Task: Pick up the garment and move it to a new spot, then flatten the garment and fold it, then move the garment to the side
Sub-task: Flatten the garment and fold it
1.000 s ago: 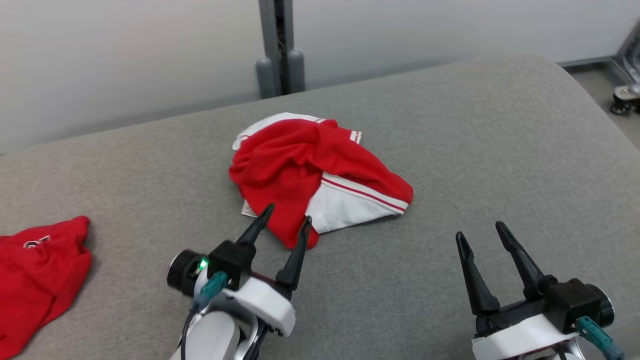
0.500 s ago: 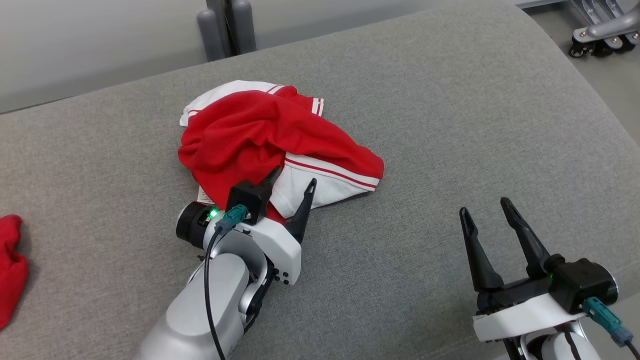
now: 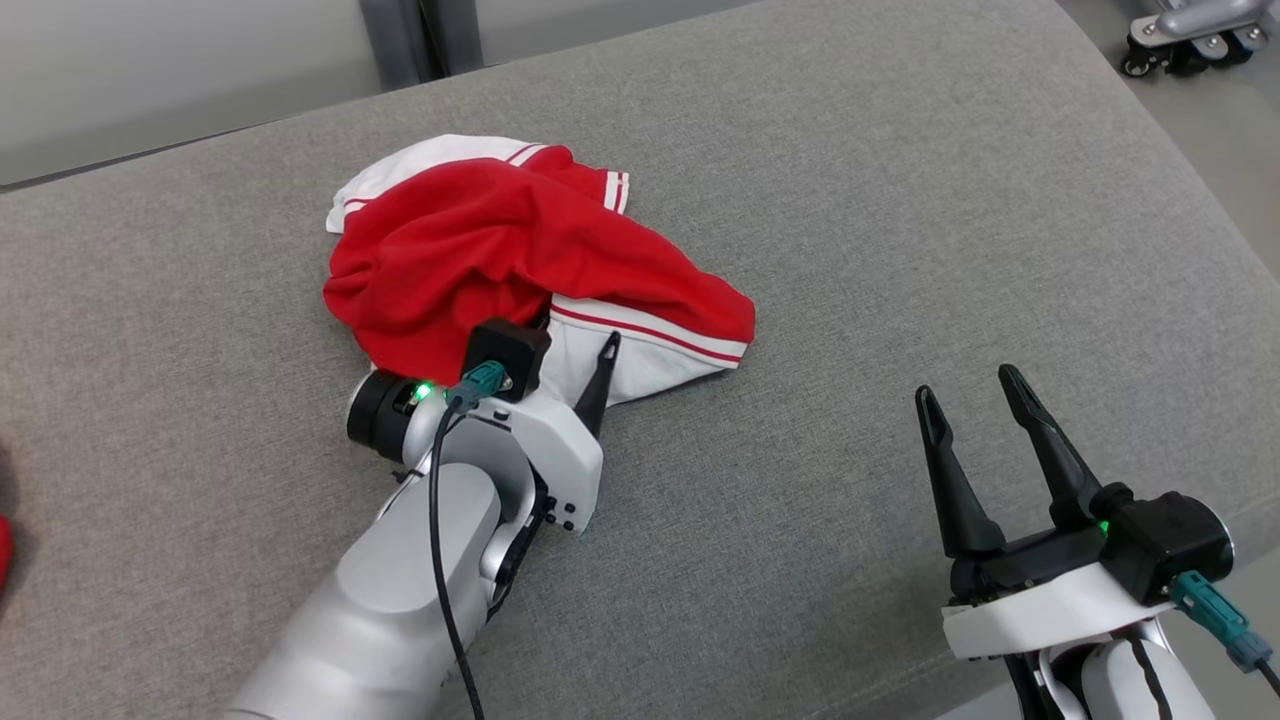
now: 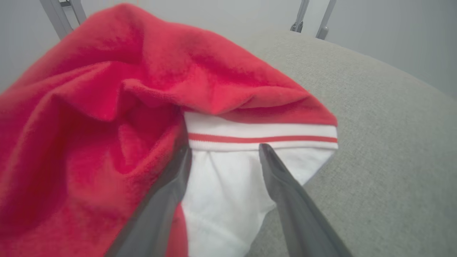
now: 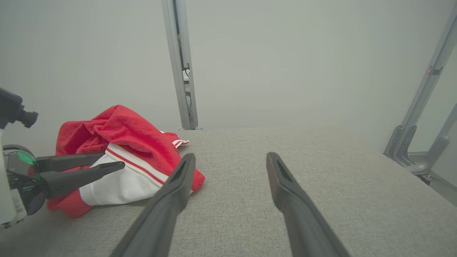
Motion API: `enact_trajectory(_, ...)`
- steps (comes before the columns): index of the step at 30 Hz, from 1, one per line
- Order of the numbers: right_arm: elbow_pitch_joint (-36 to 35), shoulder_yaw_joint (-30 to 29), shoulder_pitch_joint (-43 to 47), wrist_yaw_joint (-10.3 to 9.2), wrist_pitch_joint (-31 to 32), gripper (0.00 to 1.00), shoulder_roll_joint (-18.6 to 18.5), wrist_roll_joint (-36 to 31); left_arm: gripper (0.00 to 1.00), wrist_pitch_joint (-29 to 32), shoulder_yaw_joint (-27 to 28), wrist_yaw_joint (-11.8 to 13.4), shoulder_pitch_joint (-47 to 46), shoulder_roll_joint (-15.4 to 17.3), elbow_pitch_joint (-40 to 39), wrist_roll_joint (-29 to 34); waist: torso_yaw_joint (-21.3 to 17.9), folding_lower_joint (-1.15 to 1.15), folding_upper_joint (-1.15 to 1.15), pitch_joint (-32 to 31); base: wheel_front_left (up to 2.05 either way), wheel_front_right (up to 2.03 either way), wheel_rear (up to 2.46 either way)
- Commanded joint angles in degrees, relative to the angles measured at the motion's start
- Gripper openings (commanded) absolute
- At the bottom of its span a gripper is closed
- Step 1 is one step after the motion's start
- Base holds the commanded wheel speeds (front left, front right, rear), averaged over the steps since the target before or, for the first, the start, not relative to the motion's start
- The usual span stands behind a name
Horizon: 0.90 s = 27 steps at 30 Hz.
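Over the last second the left gripper (image 3: 575, 345) has pushed forward from the near hem of the garment (image 3: 500, 250) into the heap itself. The head camera has swung too, so part of the apparent shift is the view's own.

In the left wrist view the left gripper (image 4: 225, 148) has its fingers apart. A white panel of the garment (image 4: 107, 107) lies between them, and a red-striped white band runs just ahead of the tips. One finger runs along the edge of the bulky red fold on that side; the other lies over the white cloth near its outer edge. Nothing is pinched yet.

The right gripper (image 3: 968, 385) hangs with its fingers spread and nothing between them, over bare grey worktop (image 3: 900, 250). The garment is well off to its left and a little ahead.

The reach seems finished, so the first pick-up looks one closure away. Shutting now would likely catch the white layer, perhaps some red. How many layers would come up cannot be told.
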Motion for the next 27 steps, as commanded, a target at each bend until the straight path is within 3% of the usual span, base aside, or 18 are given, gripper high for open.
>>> enact_trajectory(1,-0.12,-0.04,-0.57,0.01,-0.36,1.0,-0.28,0.36,0.49,-0.69,-0.75,0.68,-1.62,0.25,0.1,-0.65,-0.28,0.0,0.0,0.24,0.0,0.0,0.0)
enact_trajectory(2,-0.11,-0.11,-0.5,0.01,-0.36,1.0,-0.28,0.29,0.33,-1.03,-1.21,0.99,-1.91,0.26,-0.15,-1.08,-0.34,0.0,0.0,0.29,0.0,0.0,0.0)
enact_trajectory(3,-0.09,-0.23,-0.48,0.01,-0.36,1.0,-0.28,0.24,0.04,-1.33,-1.71,1.14,-2.19,0.23,-0.43,-1.51,-0.38,0.0,0.0,0.33,0.0,0.0,0.0)
enact_trajectory(4,-0.02,-0.33,-0.39,0.0,-0.36,1.0,-0.28,0.19,0.0,-1.46,-2.26,1.33,-2.41,0.23,-0.65,-2.0,-0.39,0.0,0.0,0.31,0.0,0.0,0.0)
enact_trajectory(16,0.89,0.62,0.68,0.01,-0.36,1.0,-0.28,0.31,0.0,-4.87,-4.73,-0.54,-7.67,0.24,-11.82,-12.28,-0.72,0.0,0.0,-3.32,0.0,0.0,0.0)
enact_trajectory(27,2.24,4.42,1.19,0.0,-0.36,1.0,-0.29,2.04,0.0,-5.94,-2.8,2.47,-24.78,0.22,-18.16,-22.26,-5.14,0.0,0.0,-6.59,0.0,0.0,0.0)
